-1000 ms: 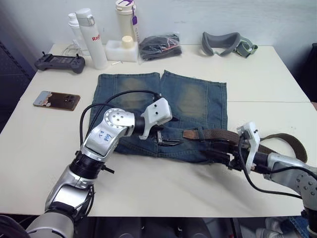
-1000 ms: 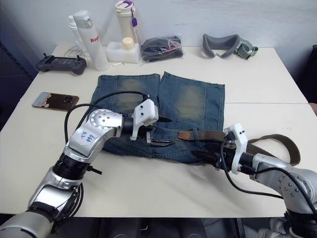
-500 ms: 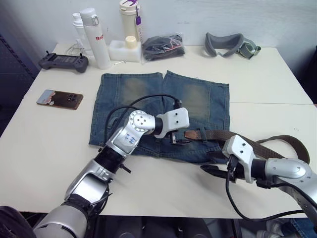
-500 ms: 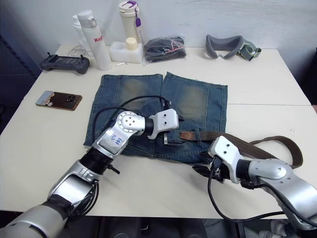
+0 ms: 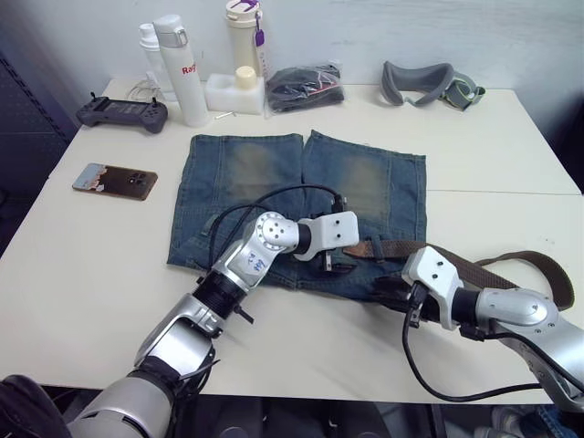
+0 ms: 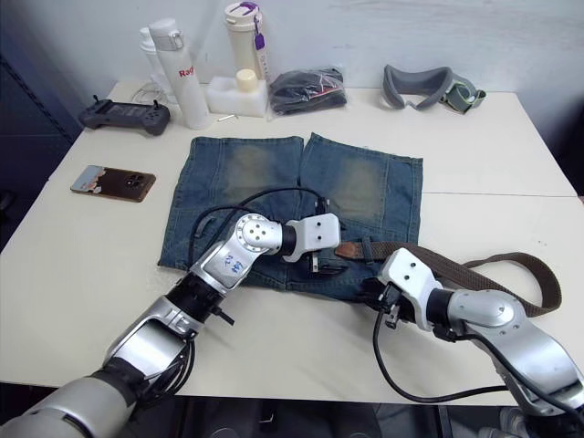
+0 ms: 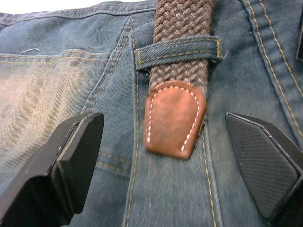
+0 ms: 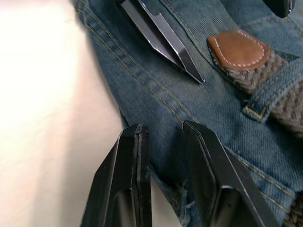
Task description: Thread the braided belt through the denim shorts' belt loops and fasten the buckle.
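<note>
Though cut off, white bottle point(image 5: 180, 68) reads "Ra"

Woven braided belt point(image 7: 182, 28), smooth stitched leather tip, faded denim shorts point(image 5: 274, 164)

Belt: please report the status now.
Left gripper open astride belt tip, just past a loop. Right gripper mostly closed at shorts waistband edge. Buckle unseen.

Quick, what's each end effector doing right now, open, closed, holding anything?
Left end effector: open, straddling the braided belt's leather tip, holding nothing.
Right end effector: mostly closed, at the denim shorts' waistband edge, denim between its fingers.
</note>
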`<state>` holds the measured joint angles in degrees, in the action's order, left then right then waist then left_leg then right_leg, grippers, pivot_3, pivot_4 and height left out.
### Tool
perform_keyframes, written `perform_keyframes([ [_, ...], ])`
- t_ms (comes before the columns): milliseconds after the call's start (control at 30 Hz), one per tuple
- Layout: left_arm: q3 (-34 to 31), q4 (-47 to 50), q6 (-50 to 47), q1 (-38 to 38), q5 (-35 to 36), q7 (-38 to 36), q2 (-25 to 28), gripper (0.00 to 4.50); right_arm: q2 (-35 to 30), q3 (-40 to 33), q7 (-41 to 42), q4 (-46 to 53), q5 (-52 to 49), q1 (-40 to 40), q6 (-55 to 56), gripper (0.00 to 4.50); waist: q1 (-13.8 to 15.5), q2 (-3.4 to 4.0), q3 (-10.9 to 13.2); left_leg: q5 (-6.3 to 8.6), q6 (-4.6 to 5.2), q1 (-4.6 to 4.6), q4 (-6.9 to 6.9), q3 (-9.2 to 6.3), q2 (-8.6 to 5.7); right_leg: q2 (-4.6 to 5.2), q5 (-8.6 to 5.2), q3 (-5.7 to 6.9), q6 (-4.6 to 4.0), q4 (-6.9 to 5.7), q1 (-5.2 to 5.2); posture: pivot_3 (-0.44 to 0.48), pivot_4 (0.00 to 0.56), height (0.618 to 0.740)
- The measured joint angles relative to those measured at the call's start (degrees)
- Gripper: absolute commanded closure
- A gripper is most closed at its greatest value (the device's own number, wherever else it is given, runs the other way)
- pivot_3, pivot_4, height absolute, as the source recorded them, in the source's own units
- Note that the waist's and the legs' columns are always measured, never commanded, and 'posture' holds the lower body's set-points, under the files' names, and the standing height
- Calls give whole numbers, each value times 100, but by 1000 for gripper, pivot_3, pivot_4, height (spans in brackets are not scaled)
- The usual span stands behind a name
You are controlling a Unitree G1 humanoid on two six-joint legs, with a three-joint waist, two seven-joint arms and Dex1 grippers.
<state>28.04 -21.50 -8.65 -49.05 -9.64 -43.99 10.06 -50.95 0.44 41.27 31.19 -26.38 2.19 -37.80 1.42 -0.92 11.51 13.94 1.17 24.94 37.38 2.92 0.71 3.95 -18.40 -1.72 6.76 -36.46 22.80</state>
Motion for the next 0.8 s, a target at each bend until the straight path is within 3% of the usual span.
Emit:
perform_keyframes([
  [133,-22,-149,52,-3,-62,117,-106,0,105,0,-102,-146,88,136,-211,3159,-4,0,0,0,0,-3,0,0,1,-1,0,-1,0,-2,0,0,150,735],
  [233,-24,-182,53,-6,-79,139,-148,697,197,43,-146,-242,157,172,-301,3260,-1,0,0,0,0,-3,1,1,0,-1,0,-1,0,-4,0,0,150,735],
  [433,7,-180,7,22,-101,40,-157,3050,370,79,-287,-372,194,317,-522,3260,-3,0,0,0,-1,-5,1,3,0,-1,0,-1,0,-7,0,0,150,735],
  [533,-2,-168,-19,21,-104,41,-171,3876,467,78,-424,-362,191,359,-735,3260,-4,-1,-2,0,0,-19,0,5,0,1,0,-3,0,-6,-12,0,150,735],
  [633,-3,-158,-85,20,-99,39,-183,4194,482,84,-470,-328,181,385,-875,3260,-4,-1,-2,1,1,-31,-3,5,0,3,0,-4,0,-6,-23,0,150,735],
  [800,-16,92,-324,7,-56,-81,-60,4214,568,150,-542,-294,176,466,-1069,3260,-19,-2,-2,1,1,-41,-9,9,2,4,0,-8,0,-6,-26,0,150,735],
])
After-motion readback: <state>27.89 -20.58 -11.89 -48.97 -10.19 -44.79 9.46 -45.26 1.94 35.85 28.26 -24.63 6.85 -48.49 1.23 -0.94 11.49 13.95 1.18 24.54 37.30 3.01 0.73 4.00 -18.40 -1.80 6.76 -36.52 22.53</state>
